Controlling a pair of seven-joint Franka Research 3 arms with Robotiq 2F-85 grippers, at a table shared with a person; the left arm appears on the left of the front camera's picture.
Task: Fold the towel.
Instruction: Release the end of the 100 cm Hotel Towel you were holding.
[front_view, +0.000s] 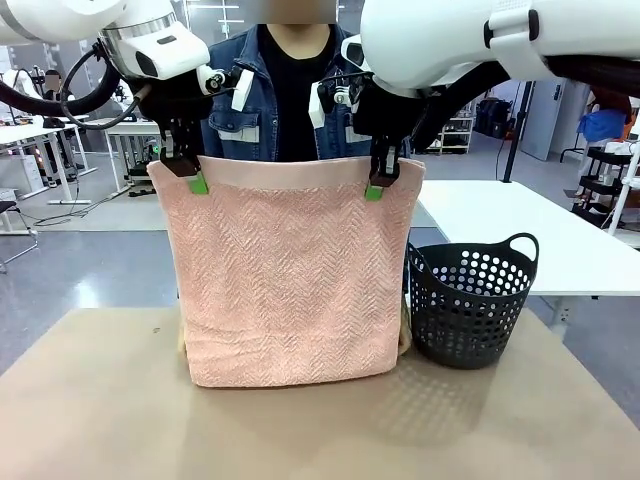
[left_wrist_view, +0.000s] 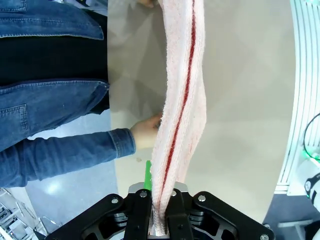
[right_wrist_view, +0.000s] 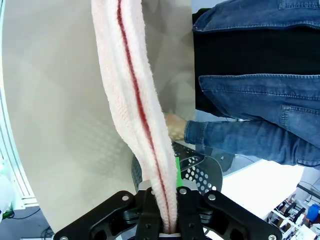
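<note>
The pale pink towel (front_view: 290, 270) hangs doubled over like a curtain above the table, its lower edge near the tabletop. My left gripper (front_view: 183, 168) is shut on the towel's upper left corner and my right gripper (front_view: 383, 172) is shut on the upper right corner. Seen in the left wrist view, the towel (left_wrist_view: 181, 100) runs down from between the shut fingers of the left gripper (left_wrist_view: 159, 220), and a person's hand (left_wrist_view: 148, 133) touches it from behind. The right wrist view has the towel (right_wrist_view: 137, 100) clamped in the right gripper (right_wrist_view: 165, 215), with the person's other hand (right_wrist_view: 175, 126) beside it.
A dark perforated basket (front_view: 468, 298) stands on the table just right of the towel. The person in a denim jacket (front_view: 290, 95) stands behind the towel at the far side. The brown tabletop (front_view: 300, 430) lies open in front. A white table (front_view: 540, 230) is behind on the right.
</note>
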